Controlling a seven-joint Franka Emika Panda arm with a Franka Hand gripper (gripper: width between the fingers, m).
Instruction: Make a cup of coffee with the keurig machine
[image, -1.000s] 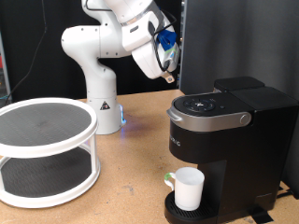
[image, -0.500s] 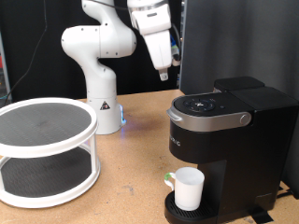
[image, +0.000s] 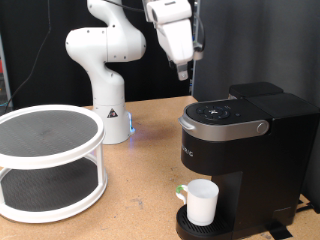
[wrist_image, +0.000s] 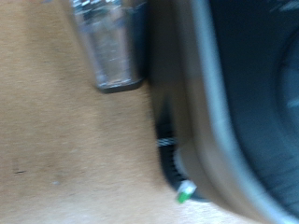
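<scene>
The keurig machine (image: 240, 140) stands at the exterior view's right, black with a silver-rimmed lid that is down. The white cup (image: 202, 202) with a greenish handle stands on its round drip base under the spout. My gripper (image: 182, 71) hangs fingers-down in the air above and just left of the machine's top, touching nothing and holding nothing; its fingers are open. The wrist view is blurred: a fingertip (wrist_image: 110, 47), the machine's dark body and grey rim (wrist_image: 201, 112), the brown table and a small green bit (wrist_image: 185, 191) beside the machine.
A white two-tier round rack (image: 50, 160) stands at the exterior view's left. The white arm base (image: 108, 110) is behind it at centre. A tall black panel (image: 250, 45) rises behind the machine. Bare wooden tabletop (image: 140, 190) lies between rack and machine.
My gripper swung from tilted sideways to pointing straight down and moved a little. The cup and machine have not moved.
</scene>
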